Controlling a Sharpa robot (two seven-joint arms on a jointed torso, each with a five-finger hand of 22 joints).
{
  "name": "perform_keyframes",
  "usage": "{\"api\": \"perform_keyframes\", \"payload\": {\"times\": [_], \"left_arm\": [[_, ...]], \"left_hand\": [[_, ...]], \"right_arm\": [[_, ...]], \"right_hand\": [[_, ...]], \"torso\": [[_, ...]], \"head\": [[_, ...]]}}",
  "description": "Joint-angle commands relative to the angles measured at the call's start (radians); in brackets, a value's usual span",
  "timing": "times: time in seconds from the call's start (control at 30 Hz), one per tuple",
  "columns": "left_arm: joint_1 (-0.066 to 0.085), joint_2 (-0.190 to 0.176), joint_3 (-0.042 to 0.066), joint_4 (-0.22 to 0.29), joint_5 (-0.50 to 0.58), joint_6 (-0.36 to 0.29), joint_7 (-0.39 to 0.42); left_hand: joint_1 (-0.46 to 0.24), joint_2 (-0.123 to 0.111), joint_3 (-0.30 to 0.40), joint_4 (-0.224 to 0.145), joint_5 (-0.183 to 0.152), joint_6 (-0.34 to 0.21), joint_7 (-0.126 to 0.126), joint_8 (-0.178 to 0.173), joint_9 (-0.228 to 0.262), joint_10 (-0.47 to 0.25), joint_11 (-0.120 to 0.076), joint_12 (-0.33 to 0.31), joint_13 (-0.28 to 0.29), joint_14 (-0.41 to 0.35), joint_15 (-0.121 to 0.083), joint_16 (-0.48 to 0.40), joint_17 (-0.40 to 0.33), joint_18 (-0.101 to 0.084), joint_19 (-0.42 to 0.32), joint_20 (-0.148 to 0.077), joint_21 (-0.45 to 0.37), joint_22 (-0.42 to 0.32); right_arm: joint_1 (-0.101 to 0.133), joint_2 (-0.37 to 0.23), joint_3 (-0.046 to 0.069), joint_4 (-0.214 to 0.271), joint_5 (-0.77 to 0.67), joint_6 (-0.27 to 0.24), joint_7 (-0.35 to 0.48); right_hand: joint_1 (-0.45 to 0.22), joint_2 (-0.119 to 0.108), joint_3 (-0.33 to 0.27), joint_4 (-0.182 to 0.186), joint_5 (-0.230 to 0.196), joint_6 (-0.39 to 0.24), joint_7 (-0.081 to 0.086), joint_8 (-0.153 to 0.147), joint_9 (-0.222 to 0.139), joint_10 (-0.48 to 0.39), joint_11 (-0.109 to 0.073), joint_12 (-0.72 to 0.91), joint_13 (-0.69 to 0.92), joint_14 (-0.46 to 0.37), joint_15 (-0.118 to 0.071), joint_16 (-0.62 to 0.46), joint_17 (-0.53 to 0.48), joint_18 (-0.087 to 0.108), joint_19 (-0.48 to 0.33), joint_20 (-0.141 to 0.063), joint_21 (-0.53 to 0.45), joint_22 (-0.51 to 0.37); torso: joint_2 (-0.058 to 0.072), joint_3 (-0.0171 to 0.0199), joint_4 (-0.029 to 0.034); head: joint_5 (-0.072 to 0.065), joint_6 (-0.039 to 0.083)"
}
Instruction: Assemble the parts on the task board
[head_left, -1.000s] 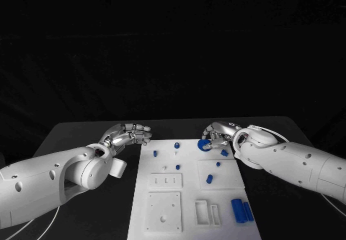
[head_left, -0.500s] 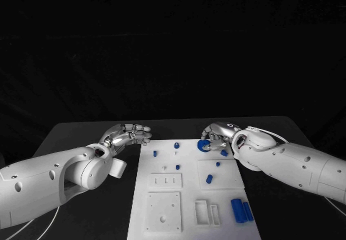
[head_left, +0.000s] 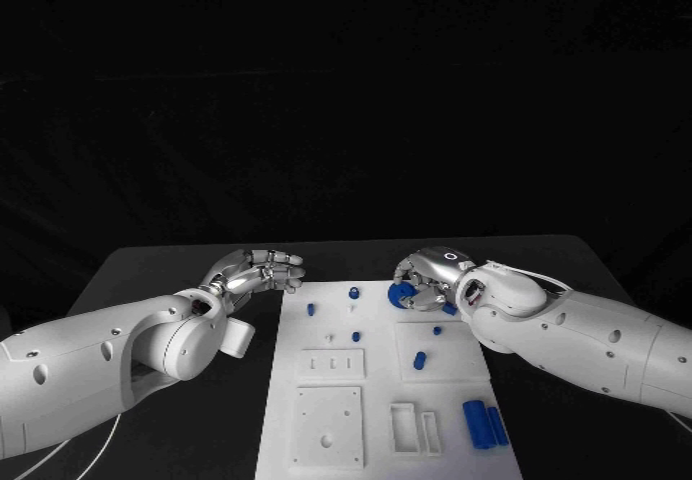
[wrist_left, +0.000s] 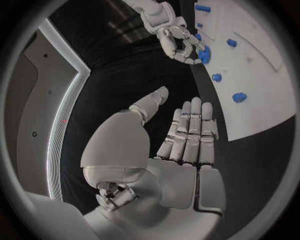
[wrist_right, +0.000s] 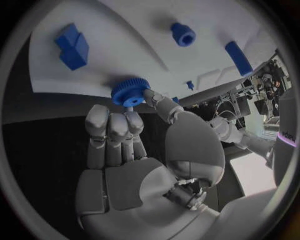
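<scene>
Okay, going left to right. Left hand (head_left: 257, 271) off the far left corner of the task board (head_left: 378, 395), hovering over the black table (head_left: 173, 262), holding nothing, fingers stretched out side by side with the thumb apart in the left wrist view (wrist_left: 184, 137). Not touching the board or any part.

Then the board itself, long white plate running near to far down the middle. Small blue pieces dotted along its far left bit: a blue peg (head_left: 310, 308) near the left edge, another blue peg (head_left: 351, 292) a bit farther and to the right. Tiny blue pin (head_left: 355, 335) near the middle, too small to make out properly. Blue stub (head_left: 418, 361) standing on the raised square plate right of centre, smaller blue bit (head_left: 437, 328) just beyond it. Pair of blue cylinders (head_left: 482, 421) lying side by side at the near right, next to a white slotted block (head_left: 411, 426).

Right hand (head_left: 426, 283) over the far right corner of the board, pinching a blue toothed gear (wrist_right: 130, 92) between thumb and fingers, clear enough in the right wrist view (wrist_right: 134, 150). Gear held right at the board's far edge; can't tell whether it touches the surface. Blue blocky piece (wrist_right: 72, 46) lying on the board just beside the hand.
</scene>
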Motion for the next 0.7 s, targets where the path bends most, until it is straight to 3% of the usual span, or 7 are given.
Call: {"api": "perform_keyframes", "payload": {"times": [0.03,0.17,0.47,0.7], "left_arm": [[0.001,0.002,0.001,0.000,0.002,0.009,0.004],[0.001,0.004,0.001,-0.002,0.002,0.008,0.005],[0.001,0.004,0.001,-0.002,0.002,0.009,0.005],[0.001,0.006,0.001,-0.003,0.002,0.011,0.005]], "left_hand": [[-0.004,-0.003,0.006,-0.001,0.002,-0.004,0.024,-0.005,-0.002,0.001,0.005,-0.007,-0.001,-0.005,0.005,-0.003,0.001,0.014,-0.006,-0.003,0.003,0.018],[-0.004,-0.003,0.006,-0.001,0.002,-0.004,0.024,-0.005,-0.002,0.001,0.005,-0.007,-0.001,-0.006,0.005,-0.004,0.001,0.014,-0.007,-0.002,0.003,0.018],[-0.004,-0.003,0.006,0.000,0.002,-0.004,0.024,-0.005,-0.002,0.001,0.005,-0.008,-0.001,-0.006,0.005,-0.004,0.001,0.014,-0.007,-0.002,0.003,0.019],[-0.005,-0.003,0.006,0.000,0.002,-0.005,0.024,-0.006,-0.002,0.001,0.005,-0.008,-0.001,-0.006,0.006,-0.005,0.001,0.013,-0.007,-0.002,0.003,0.019]], "right_arm": [[0.002,0.000,0.001,0.022,-0.063,-0.041,-0.024],[0.002,0.001,0.001,0.055,-0.085,-0.062,-0.031],[0.002,0.021,0.001,0.112,-0.109,-0.079,-0.039],[0.002,0.057,0.001,0.131,-0.110,-0.073,-0.037]], "right_hand": [[0.002,-0.012,0.009,0.002,-0.003,0.045,0.016,0.005,0.010,0.005,-0.003,-0.003,0.000,0.002,-0.006,-0.007,0.001,0.098,0.006,-0.001,0.005,0.007],[0.004,-0.017,0.015,0.008,-0.007,0.047,0.015,0.006,0.011,0.007,-0.004,-0.002,0.000,0.003,-0.007,-0.007,0.002,0.098,0.008,-0.002,0.006,0.007],[0.011,-0.032,0.029,0.021,-0.021,0.049,0.014,0.006,0.012,0.011,-0.005,-0.001,0.000,0.005,-0.008,-0.008,0.004,0.098,0.011,-0.003,0.008,0.007],[0.012,-0.034,0.032,0.024,-0.023,0.049,0.014,0.006,0.013,0.011,-0.005,-0.003,-0.001,0.005,-0.009,-0.009,0.004,0.098,0.012,-0.004,0.008,0.007]], "torso": [[-0.002,0.0008,-0.0009],[-0.002,-0.0027,0.0012],[0.000,-0.0001,0.0009],[0.001,-0.0016,0.0032]], "head": [[0.000,0.001],[0.000,0.003],[0.007,0.006],[0.010,0.004]]}}
